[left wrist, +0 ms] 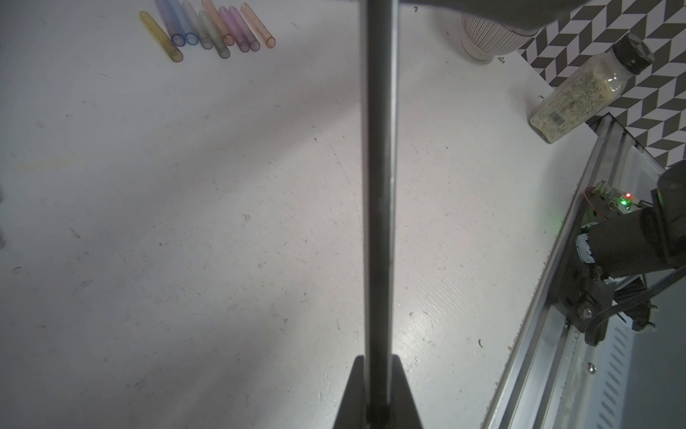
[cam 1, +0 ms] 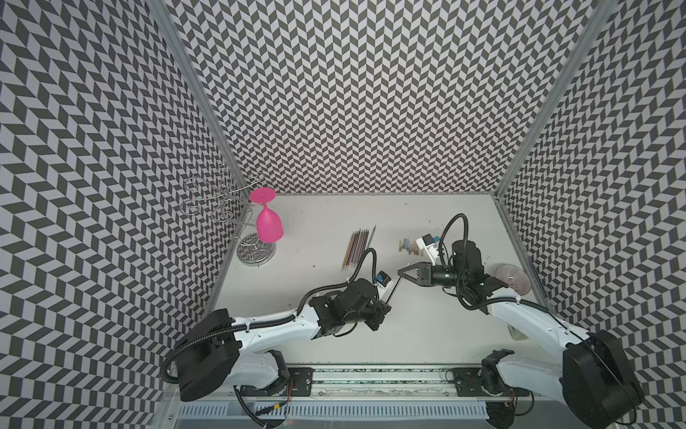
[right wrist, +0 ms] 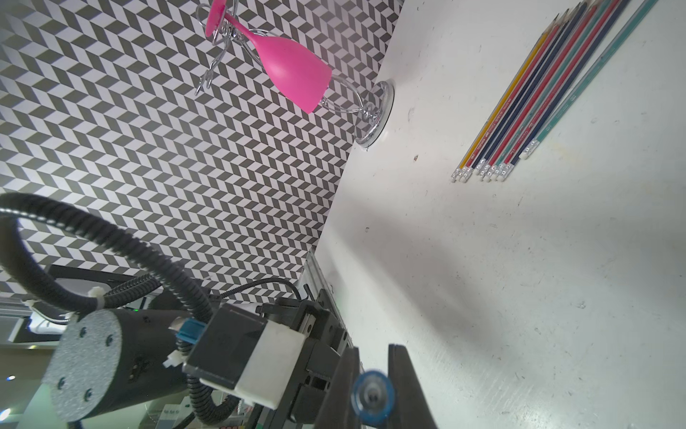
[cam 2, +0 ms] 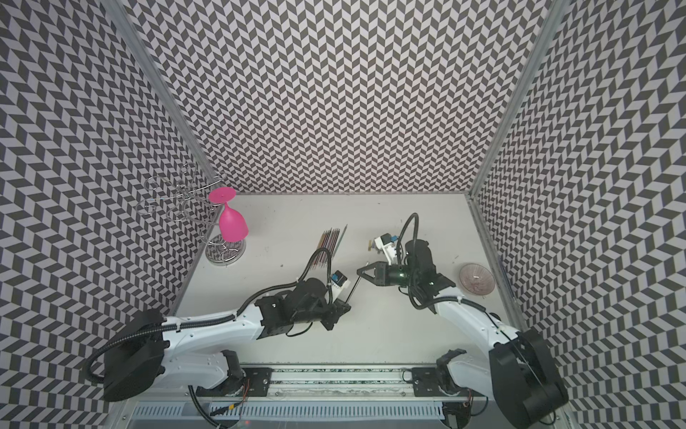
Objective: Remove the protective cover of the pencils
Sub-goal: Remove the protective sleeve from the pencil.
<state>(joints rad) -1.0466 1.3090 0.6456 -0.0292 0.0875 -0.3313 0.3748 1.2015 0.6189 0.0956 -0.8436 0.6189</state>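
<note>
While left jaws clench dark pencil (left wrist: 378, 185) over table (cam 1: 427, 334), right jaws pinch blue cover (right wrist: 373, 399) at its far end; other pencils (cam 1: 356, 247) lie in row further back, loose covers (left wrist: 208, 29) beside.

A pink goblet (cam 1: 270, 227) hangs inverted from a wire rack (cam 1: 256, 253); a ribbed bowl (cam 1: 514, 279) sits near a spice jar (left wrist: 579, 94).

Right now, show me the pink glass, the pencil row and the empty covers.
pink glass (cam 1: 270, 228): in a top view, its bowl.
pencil row (right wrist: 527, 100): right wrist view, its middle.
empty covers (left wrist: 211, 31): left wrist view, a middle tube.
</note>
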